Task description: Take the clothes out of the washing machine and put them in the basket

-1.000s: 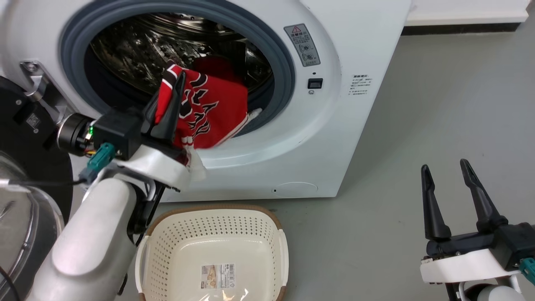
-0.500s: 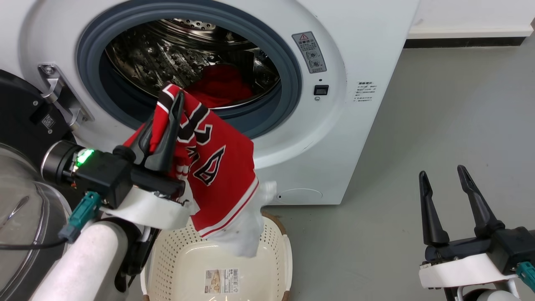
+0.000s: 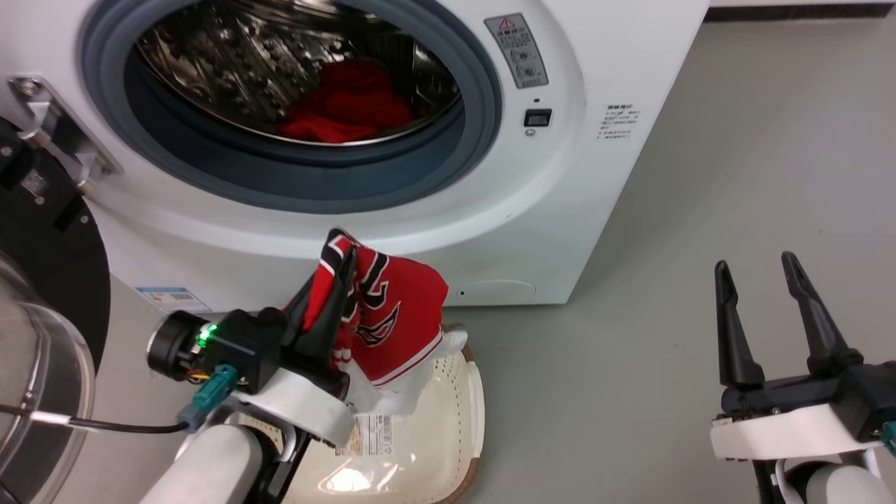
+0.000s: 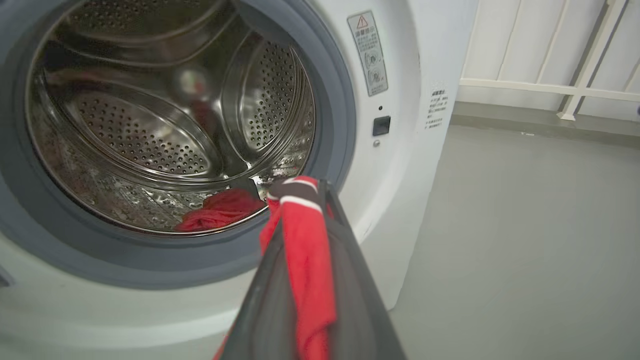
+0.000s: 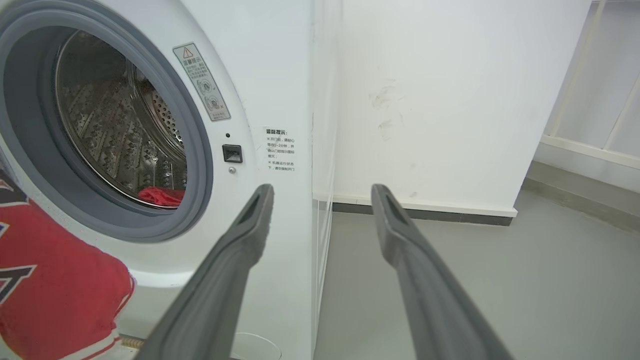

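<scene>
In the head view the left gripper [image 3: 341, 260], at 7 o'clock, pinches the top edge of the jersey [image 3: 402, 315] between its two fingers. The jersey hangs in front of the washing machine [image 3: 595, 70], below the porthole. Its long axis runs from 11 o'clock at the pinch to 5 o'clock at the white-trimmed hem, which droops over the far rim of the basket [image 3: 470, 399]. The lettering is folded and cannot be read.

The left wrist view shows only a narrow red strip with a black-and-white band clamped between the fingers, and no basket. It looks straight into the drum, where a second red piece [image 4: 220, 215] lies crumpled at 6 o'clock.

The right gripper [image 3: 755, 262], at 4 o'clock, is spread wide and holds nothing. Its wrist view catches the jersey at 8 o'clock, cut off by the edge.

The left arm and the bottom edge of the frame hide much of the basket. The glass door [image 3: 28, 392] is cut off at 9 o'clock.
</scene>
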{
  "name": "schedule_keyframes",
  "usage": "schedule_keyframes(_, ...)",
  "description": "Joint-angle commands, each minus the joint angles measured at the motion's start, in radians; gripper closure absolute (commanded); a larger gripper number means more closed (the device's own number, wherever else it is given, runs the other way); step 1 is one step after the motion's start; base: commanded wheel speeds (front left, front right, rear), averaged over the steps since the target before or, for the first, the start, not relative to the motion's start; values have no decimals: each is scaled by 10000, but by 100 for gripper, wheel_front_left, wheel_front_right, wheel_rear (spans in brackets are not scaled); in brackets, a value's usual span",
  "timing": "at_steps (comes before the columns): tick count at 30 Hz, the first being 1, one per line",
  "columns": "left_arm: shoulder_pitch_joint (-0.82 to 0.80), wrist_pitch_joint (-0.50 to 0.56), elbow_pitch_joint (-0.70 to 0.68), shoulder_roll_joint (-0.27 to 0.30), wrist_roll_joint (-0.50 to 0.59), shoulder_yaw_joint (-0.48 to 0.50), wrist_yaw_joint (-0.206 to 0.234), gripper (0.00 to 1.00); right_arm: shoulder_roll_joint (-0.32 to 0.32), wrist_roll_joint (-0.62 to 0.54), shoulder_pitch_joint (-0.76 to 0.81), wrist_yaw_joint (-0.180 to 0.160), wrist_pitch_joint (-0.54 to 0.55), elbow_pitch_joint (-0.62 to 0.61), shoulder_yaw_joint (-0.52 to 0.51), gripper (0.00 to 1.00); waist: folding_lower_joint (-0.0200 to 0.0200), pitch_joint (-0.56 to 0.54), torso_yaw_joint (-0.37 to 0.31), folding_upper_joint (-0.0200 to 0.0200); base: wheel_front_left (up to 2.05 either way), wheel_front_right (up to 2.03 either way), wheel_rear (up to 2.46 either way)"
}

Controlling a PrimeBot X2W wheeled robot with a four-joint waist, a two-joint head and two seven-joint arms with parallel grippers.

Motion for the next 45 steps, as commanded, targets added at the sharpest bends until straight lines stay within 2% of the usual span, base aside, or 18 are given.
schedule_keyframes(1, 37, -109, 309, -70, 13, -70, -75, 100, 9, 18, -209, -7, -24, -72, -18, 0, 0, 449, -85, -1, 0, 0, 0)
schedule_keyframes(8, -480, -538, 2524, -672, -225, -323, -591, 100, 9, 152, -826, -7, -24, -184, -138, 0, 0, 1727, -347, -1, 0, 0, 0)
schedule_keyframes(19, -1958, -868, 6789, -1412, -208, -265, -1300, 100, 12, 545, -1789, -7, -24, -364, -339, 0, 0, 3822, -1023, -1, 0, 0, 0)
schedule_keyframes(20, -1958, -868, 6789, -1412, -208, -265, -1300, 100, 12, 545, -1789, -7, -24, -364, -339, 0, 0, 3822, -1023, -1, 0, 0, 0)
schedule_keyframes(30, -4021, -908, 10439, -1862, 158, -349, -1639, 100, 12, 799, -2469, -7, -24, -599, -425, 0, 0, 5358, -1276, -1, 0, 0, 0)
schedule_keyframes(35, -4747, -789, 12047, -2074, 469, -723, -1653, 100, 11, 843, -2611, -7, -24, -644, -365, 0, 0, 5774, -1425, -1, 0, 0, 0)
schedule_keyframes(41, -5164, -496, 13009, -2275, 763, -1157, -1661, 100, 11, 876, -2682, -7, -24, -650, -370, 0, 0, 5948, -1502, -1, 0, 0, 0)
schedule_keyframes(42, -5184, -408, 13080, -2293, 802, -1221, -1681, 80, 11, 870, -2691, -7, -24, -626, -364, 0, 0, 5935, -1499, -1, 0, 0, 0)
schedule_keyframes(43, -5206, -404, 13131, -2300, 894, -1303, -1685, 3, 11, 854, -2689, -7, -24, -600, -344, 0, 0, 5902, -1492, -1, 0, 0, 0)
schedule_keyframes(45, -5194, -497, 13188, -2364, 889, -1367, -1730, 0, 11, 796, -2670, -7, -24, -567, -309, 0, 0, 5788, -1450, -1, 0, 0, 0)
